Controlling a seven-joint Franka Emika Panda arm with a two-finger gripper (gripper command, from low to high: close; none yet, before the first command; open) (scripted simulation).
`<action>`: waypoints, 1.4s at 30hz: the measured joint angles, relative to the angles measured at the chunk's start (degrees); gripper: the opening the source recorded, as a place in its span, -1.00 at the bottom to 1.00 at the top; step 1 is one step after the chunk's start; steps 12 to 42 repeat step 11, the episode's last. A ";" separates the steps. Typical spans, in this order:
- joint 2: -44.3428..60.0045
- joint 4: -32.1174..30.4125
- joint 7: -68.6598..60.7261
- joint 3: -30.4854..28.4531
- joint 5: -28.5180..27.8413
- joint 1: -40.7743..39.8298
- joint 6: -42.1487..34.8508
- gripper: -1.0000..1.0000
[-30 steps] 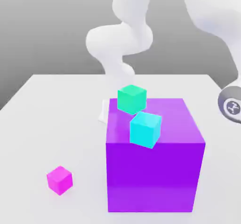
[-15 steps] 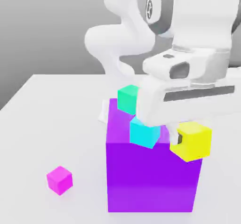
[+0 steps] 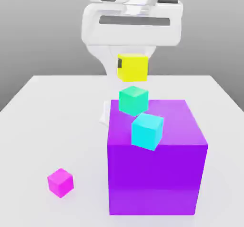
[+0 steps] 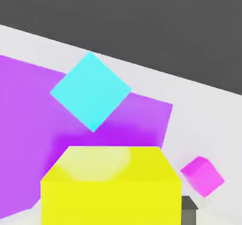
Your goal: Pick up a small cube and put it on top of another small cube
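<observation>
Here, a flat white table (image 3: pixel 52 121) fills the lower part of the exterior view, its far edge running straight across the frame a little above the middle. Behind it the room is a bare grey backdrop, paler toward the top and darker down toward the table. In the hand view the same table shows as a pale band crossing the frame at a slant, with dark grey wall above it.

At the top centre of the exterior view the gripper (image 3: pixel 133 67) hangs from the white arm, its wide white body spanning the upper middle of the frame. Its jaws are clenched on the yellow cube (image 3: pixel 133 67), which is held in the air, clear of everything below. A dark finger pad (image 3: pixel 119 63) shows against the cube's side on the exterior view's left. In the hand view the yellow cube (image 4: pixel 111 188) takes up the lower centre of the frame.

Just below the yellow cube in the exterior view, with a small gap between them, is the sea-green cube (image 3: pixel 133 100). It sits at the far edge of the big purple cube (image 3: pixel 155 166), which stands on the table in the lower right half of the frame. A cyan cube (image 3: pixel 147 131), tilted, rests on the purple top nearer the camera, close to the sea-green one. A small magenta cube (image 3: pixel 60 182) lies on the table in the lower left, well apart from the purple cube.
</observation>
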 joint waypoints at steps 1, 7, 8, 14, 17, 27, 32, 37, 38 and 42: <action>-2.04 -1.31 -1.03 -0.16 0.36 0.38 -1.45 -1.00; -5.57 -9.68 -7.26 -1.51 1.03 2.88 2.88 -1.00; -5.17 -11.14 -7.37 -1.55 1.01 2.81 4.74 1.00; -5.17 -11.14 -7.38 -1.55 1.01 2.81 4.74 1.00; -5.17 -11.14 -7.38 -1.55 1.01 2.81 4.74 1.00; -5.17 -11.14 -7.38 -1.55 1.01 2.81 4.74 1.00; -5.17 -11.14 -7.38 -1.55 1.01 2.81 4.74 1.00; -5.17 -11.14 -7.38 -1.55 1.01 2.81 4.74 1.00; -5.17 -11.14 -7.38 -1.55 1.01 2.81 4.74 1.00; -5.17 -11.14 -7.38 -1.55 1.01 2.81 4.74 1.00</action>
